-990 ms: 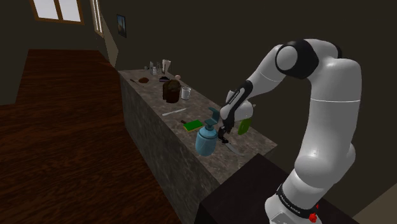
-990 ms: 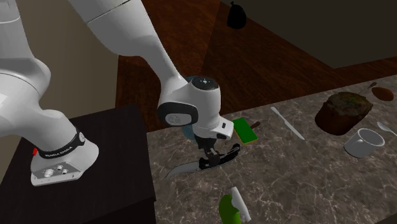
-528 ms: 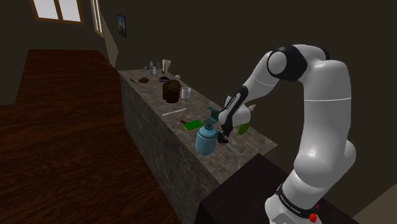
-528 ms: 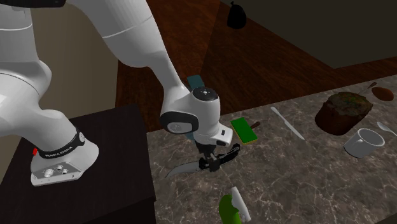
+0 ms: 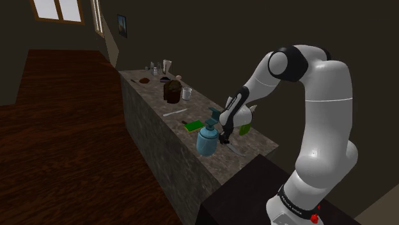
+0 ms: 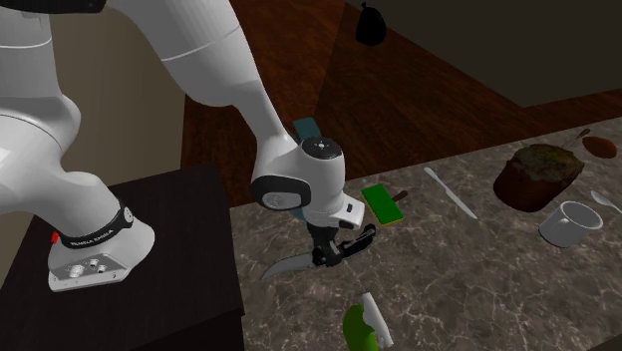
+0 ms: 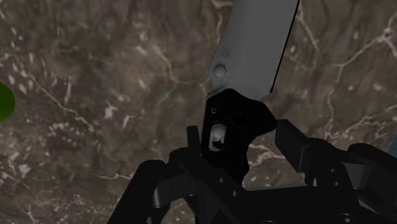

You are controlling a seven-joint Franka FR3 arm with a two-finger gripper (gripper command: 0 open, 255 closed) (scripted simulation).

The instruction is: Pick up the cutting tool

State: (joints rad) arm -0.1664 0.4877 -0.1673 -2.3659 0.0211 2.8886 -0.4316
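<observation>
Sunk lower than a second ago onto the folding knife (image 6: 291, 265) near the green block (image 6: 380, 203). Has its handle between the open fingers, grasp not yet made; next needs to close on it.

**Arm:** one white Franka arm with dark joints (image 5: 326, 108). The base collar sits at the shoulder view's lower right. The lower links rise nearly upright to a dark joint at the top. From there the forearm slopes down toward that view's left.

**Wrist:** white rounded housing with a dark round cap (image 6: 304, 175), turned so that the hand points downward.

**Gripper:** all-black two-finger gripper (image 6: 334, 249), set low and aimed down at a slight tilt.

**Fingers** (image 7: 299, 147)**:** apart on either side of the black handle of a grey-bladed knife (image 7: 254, 51), which they do not yet clasp between them.
</observation>
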